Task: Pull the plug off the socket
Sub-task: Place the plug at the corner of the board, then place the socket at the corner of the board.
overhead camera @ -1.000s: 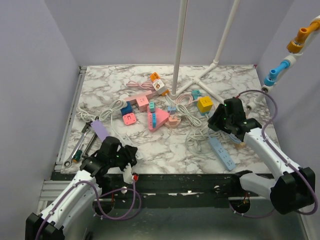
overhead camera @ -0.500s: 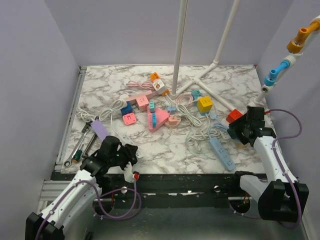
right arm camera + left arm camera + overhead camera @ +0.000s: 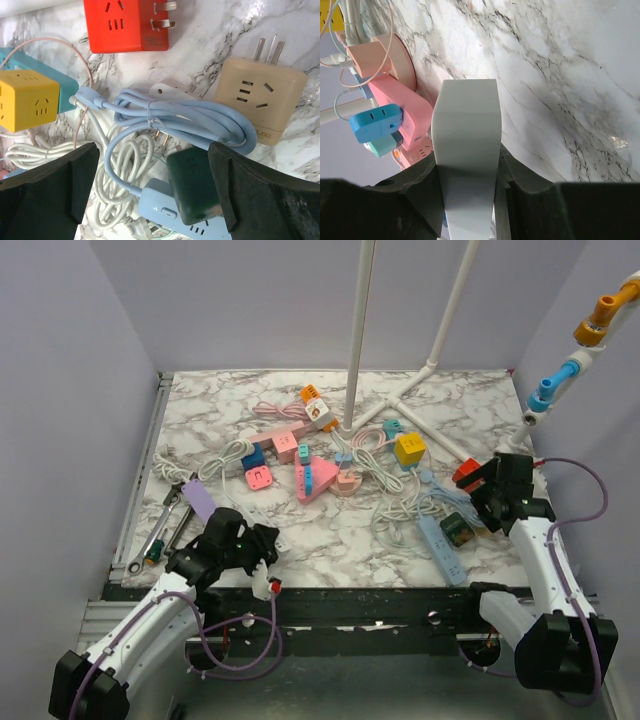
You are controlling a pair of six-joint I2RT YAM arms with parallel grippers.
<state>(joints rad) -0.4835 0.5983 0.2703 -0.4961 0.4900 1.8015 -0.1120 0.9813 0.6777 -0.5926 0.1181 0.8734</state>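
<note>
Left fingers [image 3: 395,200] on white block [image 3: 465,130]; right fingers [image 3: 45,185] wide

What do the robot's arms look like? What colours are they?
The left arm and right arm have smooth white shells with chunky black joints. A purple cable loops beside each one, and the fingers are black and blocky.

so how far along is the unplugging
Looks done: the left gripper is shut on a white power strip whose far end is bare, with no plug on it. In hand: the right gripper hangs open and empty over a dark green adapter sitting at the pale blue power strip. Left: I cannot tell whether that adapter's pins are in the strip; if so, it needs pulling out.
</note>
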